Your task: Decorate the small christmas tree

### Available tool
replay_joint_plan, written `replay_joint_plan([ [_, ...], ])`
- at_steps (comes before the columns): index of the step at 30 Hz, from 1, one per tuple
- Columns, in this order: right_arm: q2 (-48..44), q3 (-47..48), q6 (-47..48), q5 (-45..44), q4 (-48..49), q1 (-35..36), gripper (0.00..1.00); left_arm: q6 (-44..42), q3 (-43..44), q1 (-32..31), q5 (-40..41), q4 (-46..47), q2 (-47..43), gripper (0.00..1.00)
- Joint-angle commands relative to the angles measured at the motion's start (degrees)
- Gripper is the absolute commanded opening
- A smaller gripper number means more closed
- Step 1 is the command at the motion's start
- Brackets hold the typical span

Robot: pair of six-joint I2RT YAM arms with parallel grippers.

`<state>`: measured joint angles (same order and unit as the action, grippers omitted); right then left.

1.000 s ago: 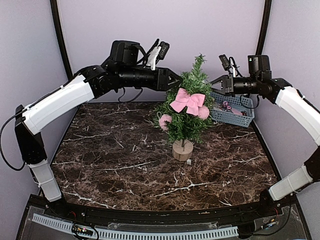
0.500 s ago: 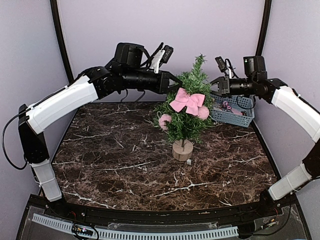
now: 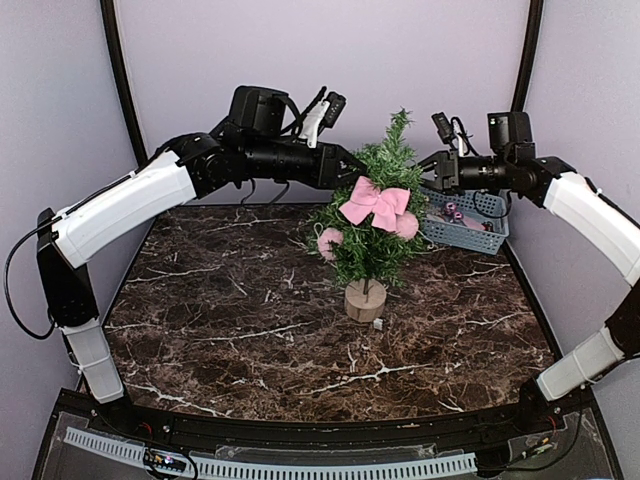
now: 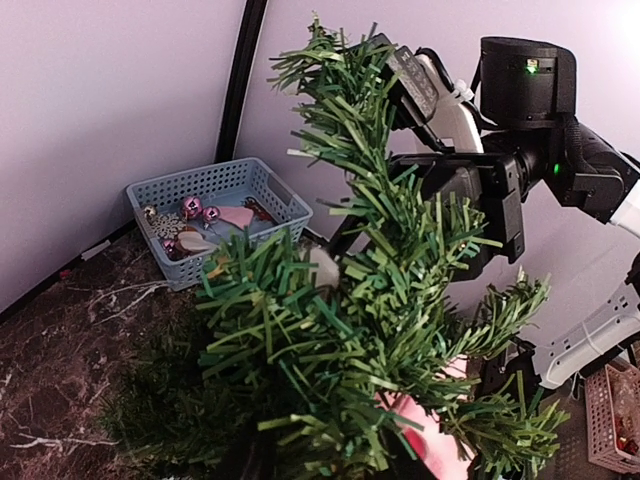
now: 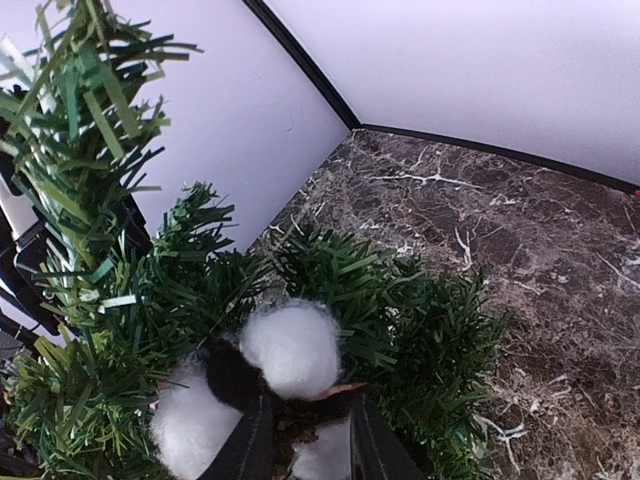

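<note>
- Centre of the counter [image 3: 250, 320]: the small christmas tree [image 3: 372, 245] stands upright, carrying a pink bow [image 3: 377, 203] and a pink ball [image 3: 330, 241].
- The left hand [image 3: 347, 165] is against the tree's upper left. Branches fill its own camera and hide the fingers, but it is partly open.
- The right hand [image 3: 425, 165] is at the tree's upper right. Its fingers [image 5: 255, 445] stand apart on either side of a white cotton sprig [image 5: 290, 348] in the needles, and I cannot tell whether they grip it.
- A grey-blue basket [image 3: 465, 238] of ornaments sits at the far right corner, behind the right hand.
</note>
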<state>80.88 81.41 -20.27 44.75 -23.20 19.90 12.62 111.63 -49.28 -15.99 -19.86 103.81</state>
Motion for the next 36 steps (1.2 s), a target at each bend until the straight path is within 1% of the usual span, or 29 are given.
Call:
replay_joint_plan([
  [1, -3.4, -0.9, -0.5, -3.5, 2.0, -0.1, 0.31, -0.8, 0.2, 0.3, 1.8, 0.1, -2.8, 0.37],
  [6, -5.8, -1.9, -1.7, -4.6, 3.3, -1.1, 0.41, -0.8, -3.2, 0.3, 2.8, 2.5, -5.6, 0.53],
  [10, -6.9, -2.4, -2.4, -5.1, 3.9, -1.6, 0.47, -0.8, -4.9, 0.5, 3.7, 3.4, -7.0, 0.61],
  [14, -7.9, -3.0, -3.3, -7.1, 4.3, -2.0, 0.50, -0.7, -5.8, 0.4, 4.0, 3.5, -7.8, 0.67],
  [16, -9.0, -3.4, -4.0, -9.7, 4.7, -2.0, 0.51, -0.7, -6.2, 0.5, 4.7, 3.5, -8.4, 0.71],
  [21, -12.9, -3.8, -4.0, -16.5, 3.9, -2.0, 0.61, -0.9, -8.9, 0.5, 6.8, 4.8, -11.9, 0.77],
  [27, -16.4, -3.0, -4.2, -27.5, -0.4, -2.1, 0.68, -0.9, -9.6, 0.9, 7.2, 3.5, -14.6, 0.81],
  [32, -20.1, -4.6, -3.4, -34.3, -0.2, -2.1, 0.82, -2.4, -10.1, 1.7, 7.4, 0.5, -16.1, 0.87],
  [34, -21.0, -5.7, -3.1, -36.9, -0.3, -2.1, 0.90, -2.9, -11.8, 3.3, 7.5, -0.8, -16.8, 0.89],
  [35, -21.2, -6.5, -3.0, -38.4, -0.3, -2.1, 0.93, -3.0, -14.0, 5.1, 7.2, -1.0, -17.2, 0.90],
  [36, -21.5, -7.4, -2.9, -39.9, -0.1, -2.1, 0.95, -3.0, -15.3, 6.2, 6.6, -1.1, -18.2, 0.91],
])
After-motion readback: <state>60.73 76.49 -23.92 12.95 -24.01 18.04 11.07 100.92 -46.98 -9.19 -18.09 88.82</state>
